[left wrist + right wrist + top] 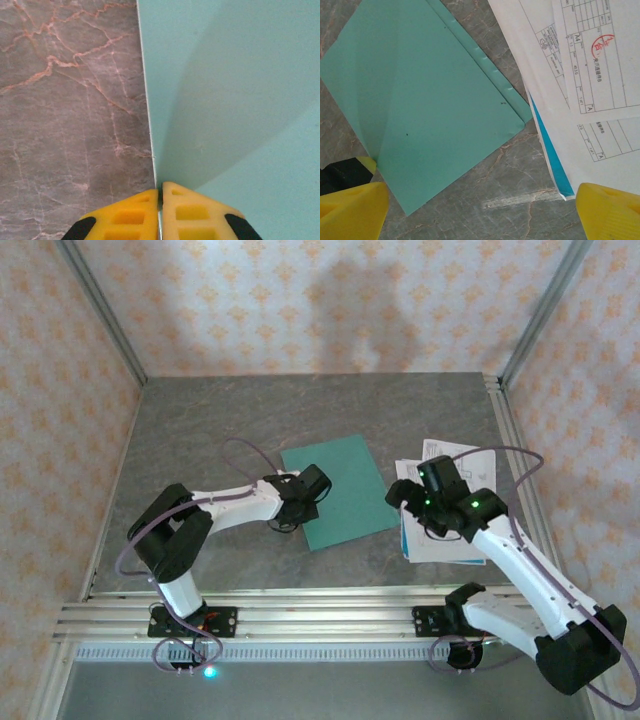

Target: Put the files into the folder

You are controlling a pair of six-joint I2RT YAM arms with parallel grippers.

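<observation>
A thin, flat teal-green card folder lies closed near the middle of the grey-brown marbled worktop, turned a little, so that one corner points to the back edge. The left gripper is at the left long edge of this folder. In the left wrist view its two yellow fingertips are pressed together and the thin edge of the folder runs directly between them, so it pinches the cover there. A soft crease with a shadow crosses the cover, and it looks a little raised at this side. The white paper files, printed with black tables and text, lie in a loose pile close to the right edge of the worktop, just beside the right side of the folder. In the right wrist view the sheets overlap each other at slightly different angles, one carries a red round mark, and a bright blue sheet shows from under their left edge. The near corner of the folder reaches the edge of the pile; I cannot tell if they touch. The right gripper hovers above the left side of the pile, its yellow fingertips spread wide apart, with nothing between them.
</observation>
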